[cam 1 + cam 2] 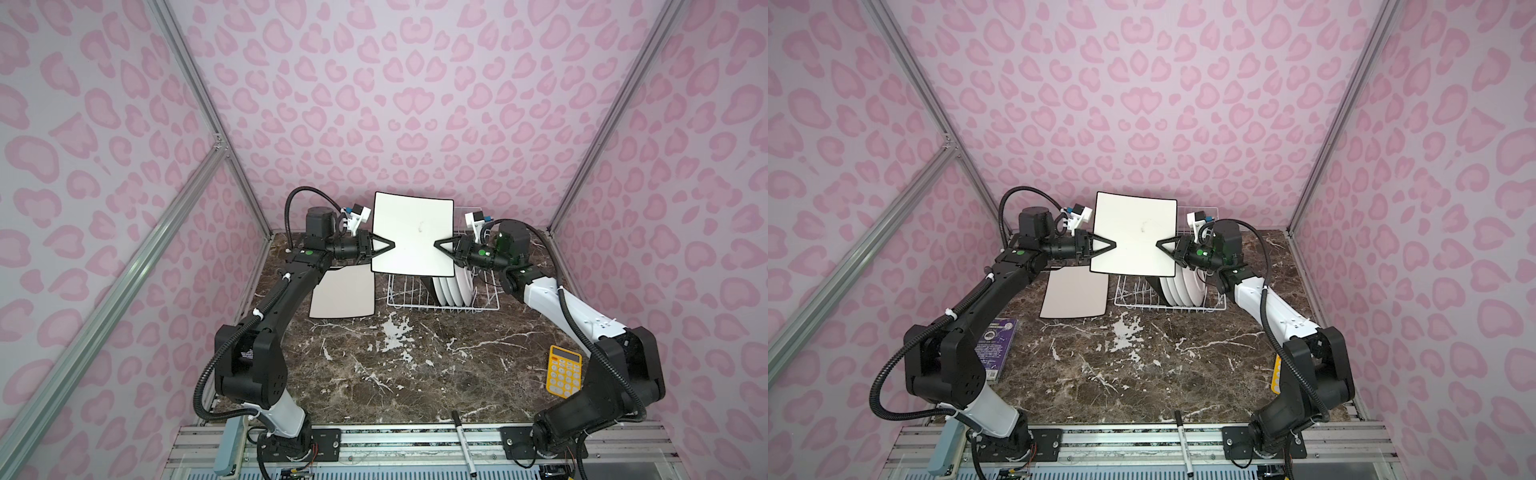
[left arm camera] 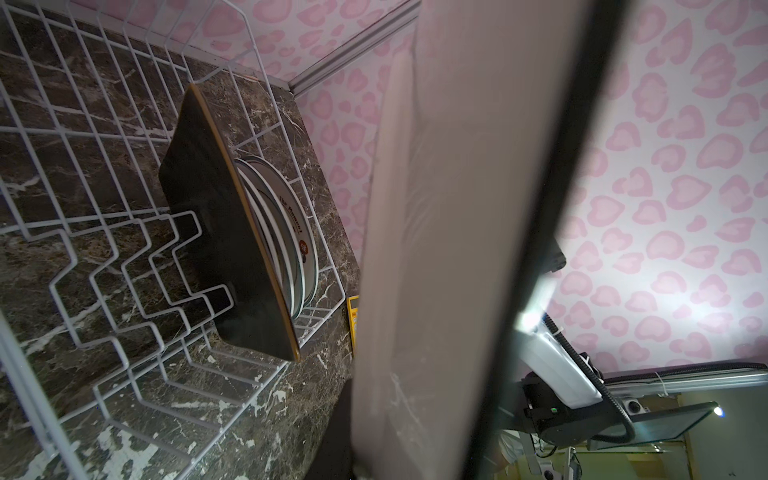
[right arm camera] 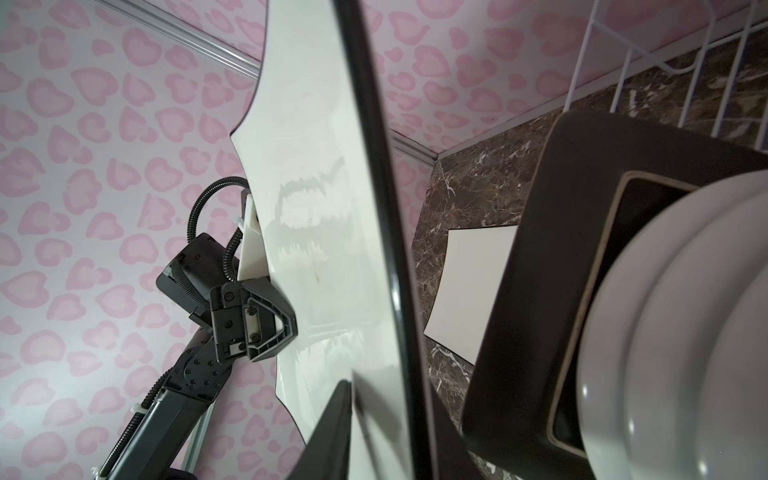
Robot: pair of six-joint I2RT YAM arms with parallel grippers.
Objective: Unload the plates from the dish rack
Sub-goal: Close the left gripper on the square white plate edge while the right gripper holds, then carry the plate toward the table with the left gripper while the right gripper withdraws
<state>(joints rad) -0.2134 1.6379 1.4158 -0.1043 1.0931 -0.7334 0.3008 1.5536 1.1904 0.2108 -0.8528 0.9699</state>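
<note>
Above the dish rack (image 1: 415, 308), the left gripper (image 1: 388, 245) is clamped on one side edge of a white square plate (image 1: 411, 232). The right gripper (image 1: 441, 245) straddles the opposite edge; grip cannot be determined. Inside the rack: dark square plate (image 2: 216, 232), round plates (image 1: 453, 286). Beside it: second white plate (image 1: 343, 297).

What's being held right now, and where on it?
The white square plate, up above the dish rack. Left tool is shut on the middle of its left edge. Right tool straddles the right edge, but whether it grips is unclear.

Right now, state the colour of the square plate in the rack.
The square plate is black, tan-edged; best in left wrist view.
</note>
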